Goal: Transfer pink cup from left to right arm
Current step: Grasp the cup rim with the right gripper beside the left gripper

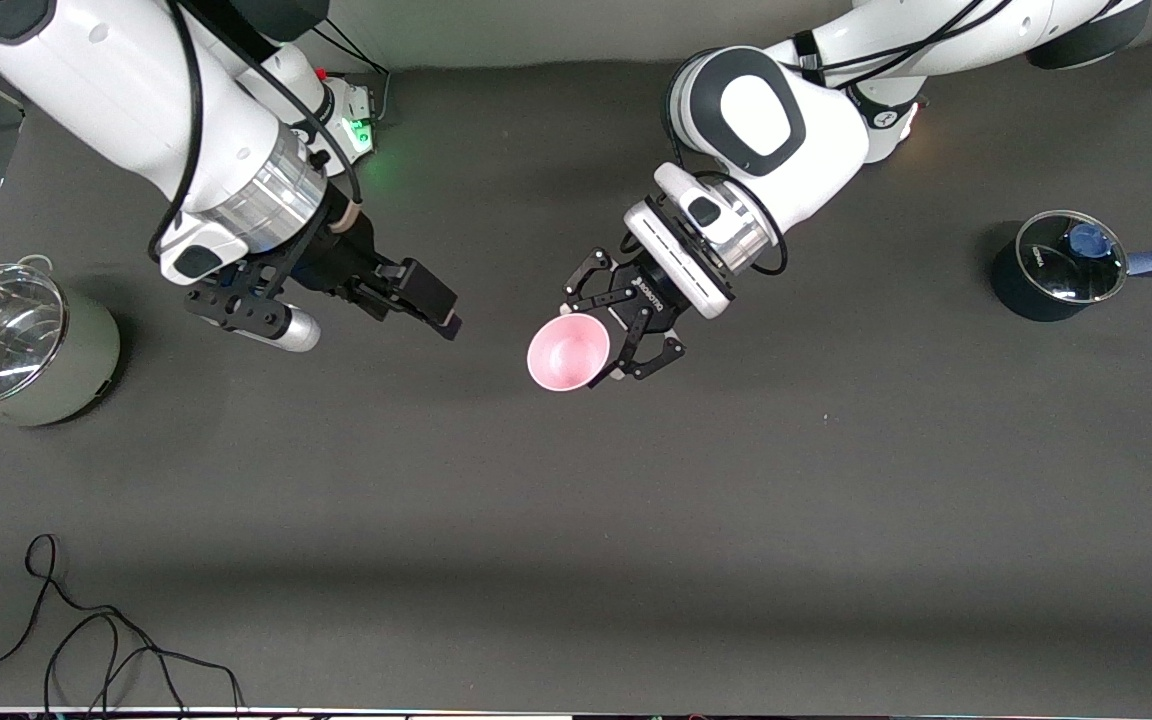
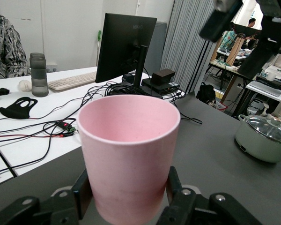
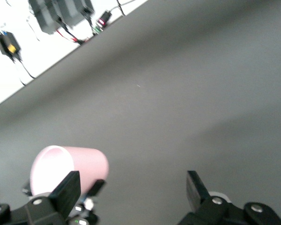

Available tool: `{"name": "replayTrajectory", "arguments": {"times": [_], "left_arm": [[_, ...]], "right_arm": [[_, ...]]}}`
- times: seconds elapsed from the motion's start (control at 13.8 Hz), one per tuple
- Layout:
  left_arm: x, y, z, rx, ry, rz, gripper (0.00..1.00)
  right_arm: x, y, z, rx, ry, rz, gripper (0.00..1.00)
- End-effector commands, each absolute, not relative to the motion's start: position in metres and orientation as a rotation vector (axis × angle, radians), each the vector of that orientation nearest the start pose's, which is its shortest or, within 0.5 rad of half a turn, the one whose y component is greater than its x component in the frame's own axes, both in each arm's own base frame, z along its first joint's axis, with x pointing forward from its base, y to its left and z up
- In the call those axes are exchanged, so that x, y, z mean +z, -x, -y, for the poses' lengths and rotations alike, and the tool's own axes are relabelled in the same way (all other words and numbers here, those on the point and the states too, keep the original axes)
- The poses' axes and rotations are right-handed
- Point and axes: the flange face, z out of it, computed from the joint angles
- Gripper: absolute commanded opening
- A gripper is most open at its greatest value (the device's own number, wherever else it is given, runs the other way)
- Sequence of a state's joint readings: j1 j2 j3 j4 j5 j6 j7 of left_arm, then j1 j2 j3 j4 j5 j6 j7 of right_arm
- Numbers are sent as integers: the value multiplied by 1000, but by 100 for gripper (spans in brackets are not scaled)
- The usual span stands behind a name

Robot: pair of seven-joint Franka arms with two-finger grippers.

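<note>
Tilting its open mouth toward the front camera, the pink cup (image 1: 568,351) is pinched by the left hand (image 1: 626,340) above the mid desk (image 1: 736,520). Beside the cup, toward the right arm's end, the right hand (image 1: 436,308) hovers spread.

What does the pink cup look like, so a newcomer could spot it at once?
Start from the dark grey table and find the left gripper of skeletal black fingers held over its middle. Clamped between those fingers is the small, smooth, pale pink plastic cup, tapered, without a handle. It is far smaller than the pale green lidded pot and the dark lidded saucepan.
</note>
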State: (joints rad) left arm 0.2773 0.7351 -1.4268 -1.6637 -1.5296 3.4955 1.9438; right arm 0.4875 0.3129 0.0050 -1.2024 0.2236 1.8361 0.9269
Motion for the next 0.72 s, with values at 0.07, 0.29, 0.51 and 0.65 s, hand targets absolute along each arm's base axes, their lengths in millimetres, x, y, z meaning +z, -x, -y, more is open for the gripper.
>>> {"name": "replayTrajectory", "arguments": {"times": [0.07,0.29,0.51,0.65], "left_arm": [[472,-511,394,1214,-2062,755,50],[471,-511,394,1211,-2063,753,50],[471,-511,394,1211,-2065,753,50],[471,-510,394,1208,-2065,750,50]], "right_arm": [[629,-590,-370,-162,2629,-637,100],[615,-592,-388,-180,2660,-544,100],[611,-592,-388,-212,2718,-372,100],[610,-592,-387,-225,2735,-331,100]]}}
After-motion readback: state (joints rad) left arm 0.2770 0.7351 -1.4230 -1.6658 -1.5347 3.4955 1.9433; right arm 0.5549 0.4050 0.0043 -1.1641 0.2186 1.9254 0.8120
